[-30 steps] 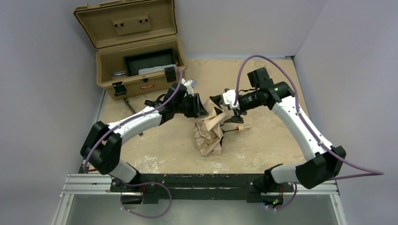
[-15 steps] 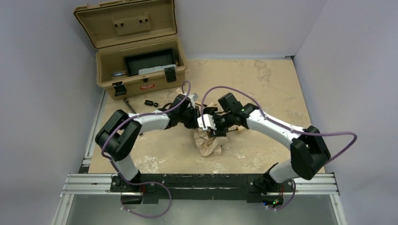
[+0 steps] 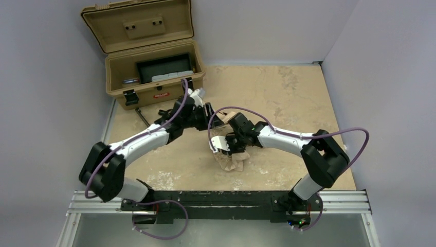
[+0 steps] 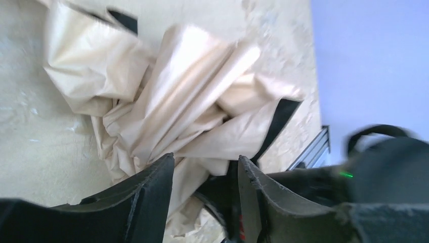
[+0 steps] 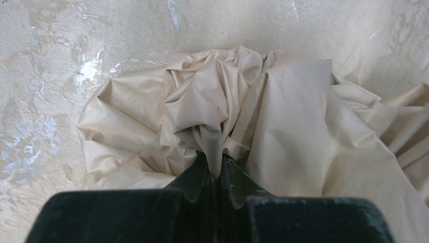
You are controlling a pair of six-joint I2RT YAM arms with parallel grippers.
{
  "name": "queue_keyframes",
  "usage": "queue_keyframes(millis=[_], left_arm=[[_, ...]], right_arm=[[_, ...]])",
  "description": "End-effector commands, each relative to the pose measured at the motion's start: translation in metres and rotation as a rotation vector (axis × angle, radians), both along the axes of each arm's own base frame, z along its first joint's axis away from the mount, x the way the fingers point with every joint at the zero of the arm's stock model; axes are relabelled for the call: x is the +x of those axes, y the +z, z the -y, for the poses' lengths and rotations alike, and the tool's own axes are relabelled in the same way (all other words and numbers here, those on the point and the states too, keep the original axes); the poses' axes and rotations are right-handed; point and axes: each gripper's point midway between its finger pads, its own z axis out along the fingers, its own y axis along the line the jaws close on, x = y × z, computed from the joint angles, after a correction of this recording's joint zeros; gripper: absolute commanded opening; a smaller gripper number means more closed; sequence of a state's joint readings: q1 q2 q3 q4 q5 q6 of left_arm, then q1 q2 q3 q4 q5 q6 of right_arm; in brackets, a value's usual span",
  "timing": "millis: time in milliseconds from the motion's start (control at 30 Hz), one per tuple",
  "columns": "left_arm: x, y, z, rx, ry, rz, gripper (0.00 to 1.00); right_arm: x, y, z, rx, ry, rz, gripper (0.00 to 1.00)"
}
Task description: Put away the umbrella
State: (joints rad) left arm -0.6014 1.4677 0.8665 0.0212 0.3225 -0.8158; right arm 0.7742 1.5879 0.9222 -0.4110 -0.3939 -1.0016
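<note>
Umbrella point(image 3: 234, 160) is bunched up on the tabletop point(image 3: 288, 98), well apart from the case point(image 3: 154, 77). Only a thin fold is pinched by the right tool point(image 5: 215, 169), and the left tool point(image 4: 205, 167) is held open above it. That fold could probably be pulled loose or torn if it's yanked.

No readable text, small red label point(image 3: 161, 94) on the tan case point(image 3: 134, 27) front, too small to read

- In the top view, the right gripper point(image 3: 224, 145) covers much of the umbrella point(image 3: 234, 161).
- Its fabric runs off the right edge of the right wrist view and off the top of the left wrist view.
- The thin dark object point(image 3: 142, 116) beside the case point(image 3: 154, 95) is too small to identify.
</note>
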Motion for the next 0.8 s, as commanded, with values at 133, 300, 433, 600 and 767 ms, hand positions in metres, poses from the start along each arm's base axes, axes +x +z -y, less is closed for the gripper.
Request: queue_keyframes(millis=[133, 300, 433, 600, 767], left_arm=[[0.031, 0.042, -0.036, -0.054, 0.103, 0.108, 0.50], [0.060, 0.019, -0.016, -0.020, 0.023, 0.052, 0.50], [0.065, -0.008, 0.005, -0.004, -0.035, -0.010, 0.50], [0.038, -0.051, 0.017, 0.036, -0.110, -0.147, 0.37], [-0.016, -0.068, 0.038, -0.068, -0.232, -0.235, 0.18]], right_arm=[[-0.015, -0.026, 0.022, -0.103, -0.012, -0.088, 0.02], [-0.014, -0.001, 0.006, -0.026, 0.009, -0.092, 0.11], [-0.014, 0.011, 0.000, 0.013, 0.018, -0.106, 0.12], [-0.008, 0.018, 0.005, 0.050, -0.007, -0.136, 0.13], [0.021, 0.016, 0.015, 0.051, -0.109, -0.075, 0.07]])
